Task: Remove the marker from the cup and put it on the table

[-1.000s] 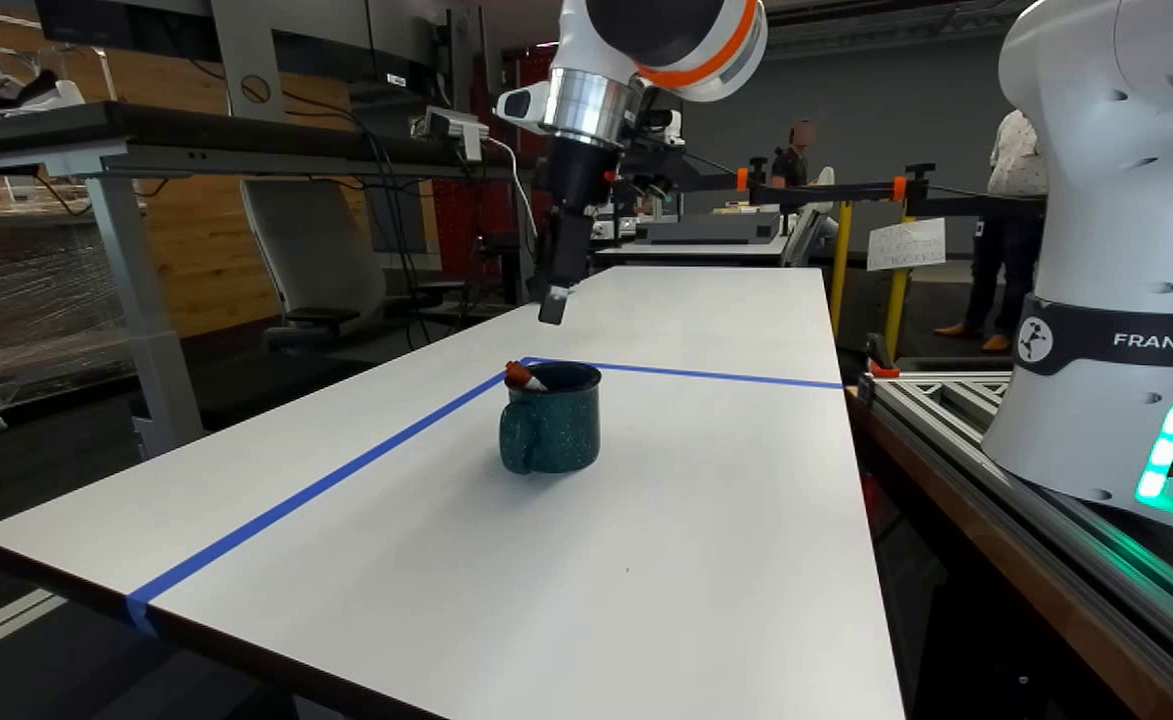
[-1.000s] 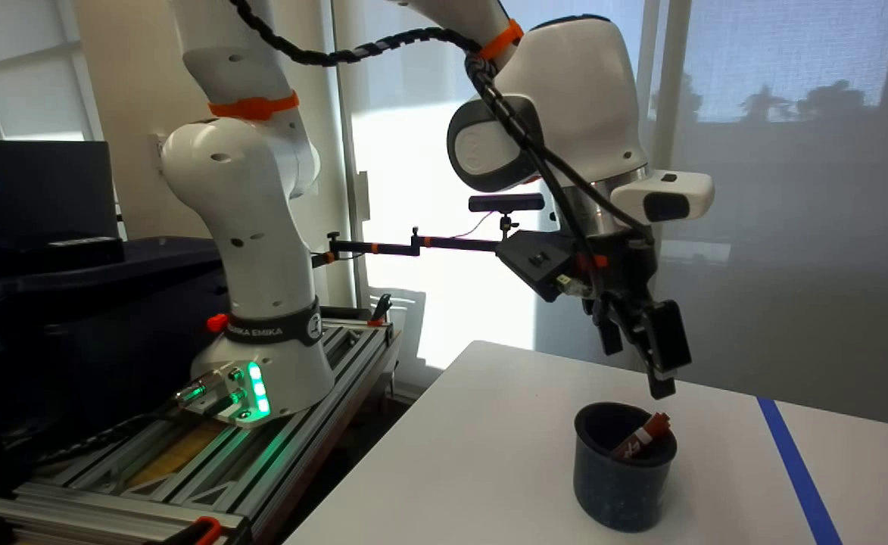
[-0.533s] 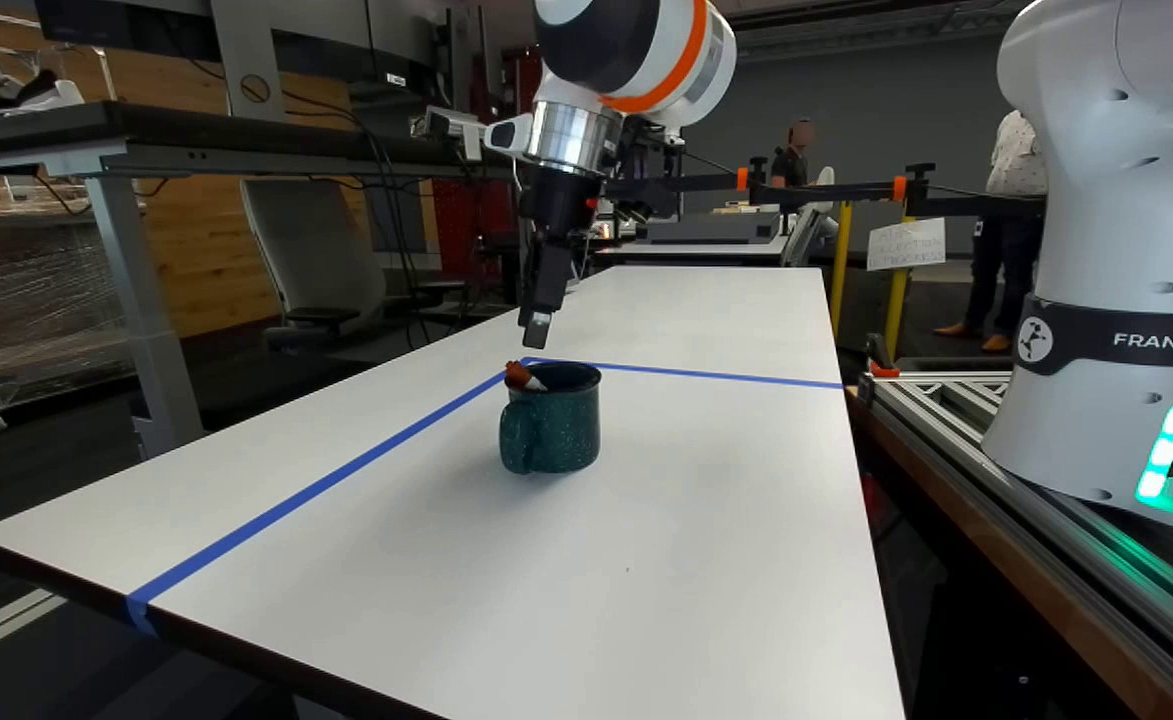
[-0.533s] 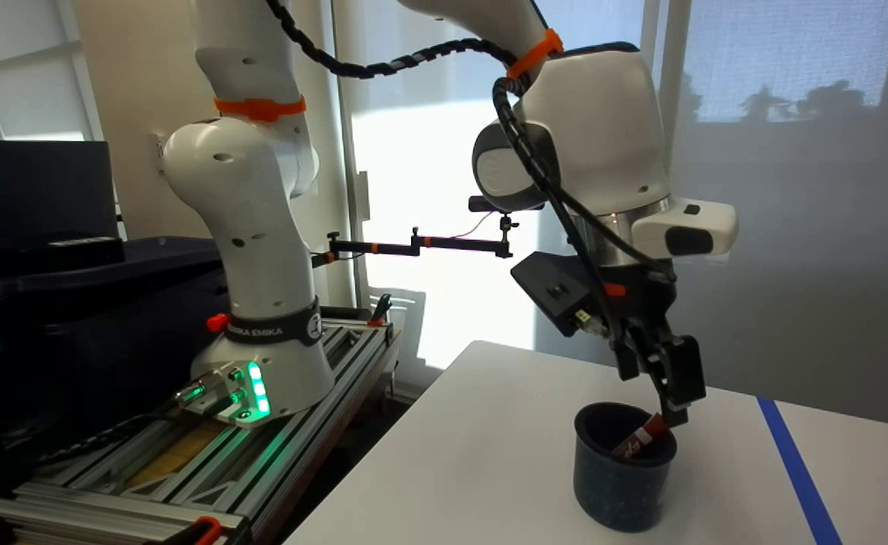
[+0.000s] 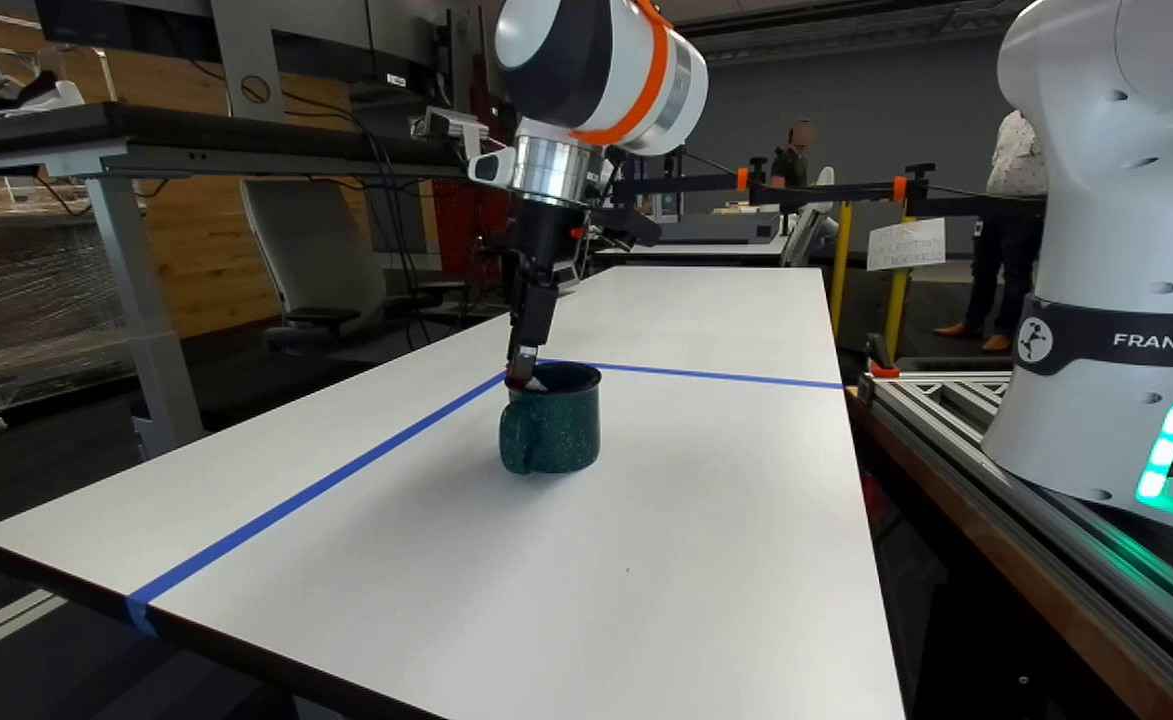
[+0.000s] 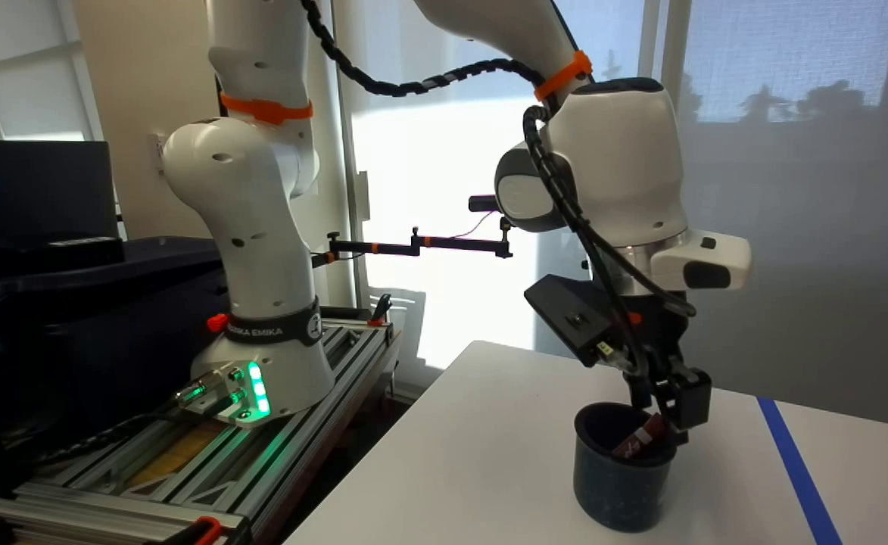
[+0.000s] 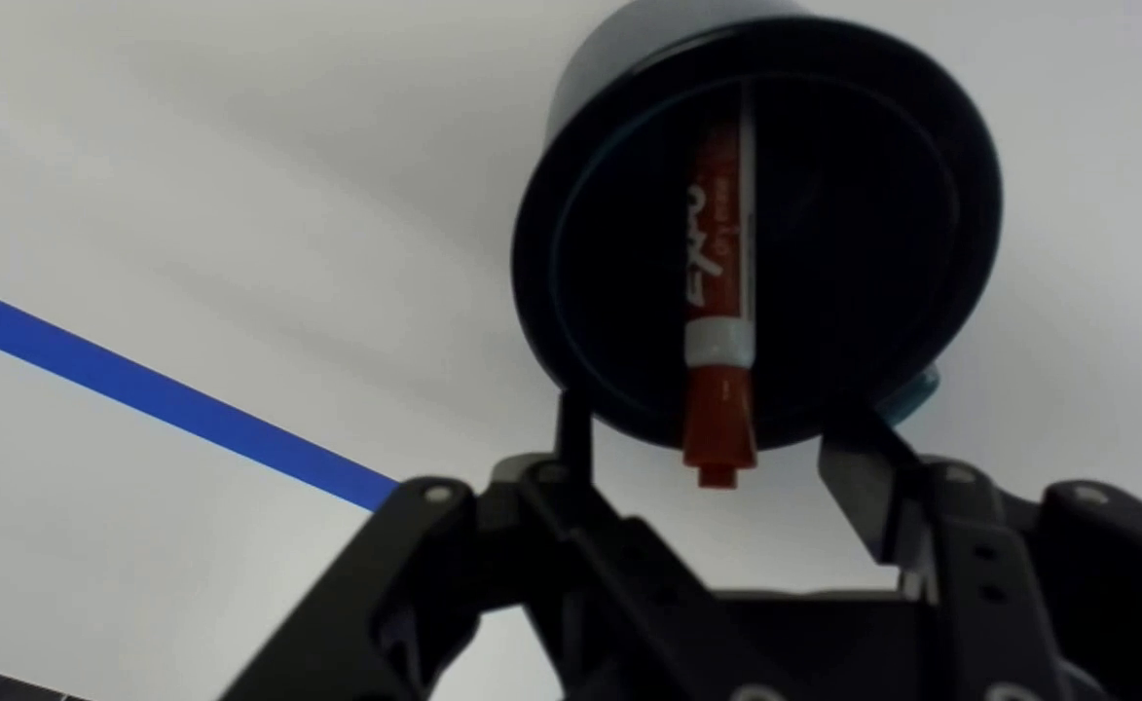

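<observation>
Wrist view shows the marker [image 7: 719, 282] leaning inside the cup [image 7: 976, 209], its red cap [image 7: 719, 419] jutting out. The gripper [image 7: 711, 405] stands with jaws spread, one each side of that cap, pinching nothing. Grasping seems the step in hand; the next move calls for a squeeze, then a lift clear toward the table [image 5: 706, 580].

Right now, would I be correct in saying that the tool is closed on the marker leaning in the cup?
Not quite: the marker leans in the cup, but the wrist view shows the tool open, with gaps on both sides of the marker.
</observation>
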### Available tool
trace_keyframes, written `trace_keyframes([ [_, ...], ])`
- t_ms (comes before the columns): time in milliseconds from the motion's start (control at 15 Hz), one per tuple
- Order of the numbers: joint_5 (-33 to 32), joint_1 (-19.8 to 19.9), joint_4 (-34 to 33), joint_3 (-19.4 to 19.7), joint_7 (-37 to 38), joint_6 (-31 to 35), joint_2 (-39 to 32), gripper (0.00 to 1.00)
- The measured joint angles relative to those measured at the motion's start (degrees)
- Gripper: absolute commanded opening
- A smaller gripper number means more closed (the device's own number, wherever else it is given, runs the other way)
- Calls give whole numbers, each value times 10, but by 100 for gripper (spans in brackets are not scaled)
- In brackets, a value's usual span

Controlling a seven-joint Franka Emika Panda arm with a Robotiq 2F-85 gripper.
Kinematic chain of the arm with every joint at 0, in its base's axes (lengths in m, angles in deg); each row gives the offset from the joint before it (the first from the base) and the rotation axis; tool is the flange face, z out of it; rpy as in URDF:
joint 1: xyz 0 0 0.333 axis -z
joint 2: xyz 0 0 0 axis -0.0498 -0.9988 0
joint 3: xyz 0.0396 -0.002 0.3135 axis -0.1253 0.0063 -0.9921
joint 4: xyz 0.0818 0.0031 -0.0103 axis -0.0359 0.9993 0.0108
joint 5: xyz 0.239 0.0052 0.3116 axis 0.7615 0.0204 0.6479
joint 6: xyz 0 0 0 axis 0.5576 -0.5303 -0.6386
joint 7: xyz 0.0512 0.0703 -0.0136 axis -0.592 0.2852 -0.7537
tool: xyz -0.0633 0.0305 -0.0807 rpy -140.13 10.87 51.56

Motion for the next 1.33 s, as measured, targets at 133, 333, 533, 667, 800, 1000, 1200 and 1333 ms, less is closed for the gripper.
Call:
trace_keyframes([
  [133,4,1,-5,-6,-1,0,-10,53],
  [333,7,3,-10,-13,-2,0,-14,36],
  [533,7,4,-14,-15,-3,0,-16,36],
  [667,7,5,-16,-15,-3,1,-16,35],
  [800,7,5,-16,-16,-3,1,-16,10],
  [1000,7,5,-17,-17,-3,2,-16,4],
  [1200,6,4,-17,-20,-3,2,-16,5],
  [1333,-3,0,-16,-19,2,2,-15,5],
])
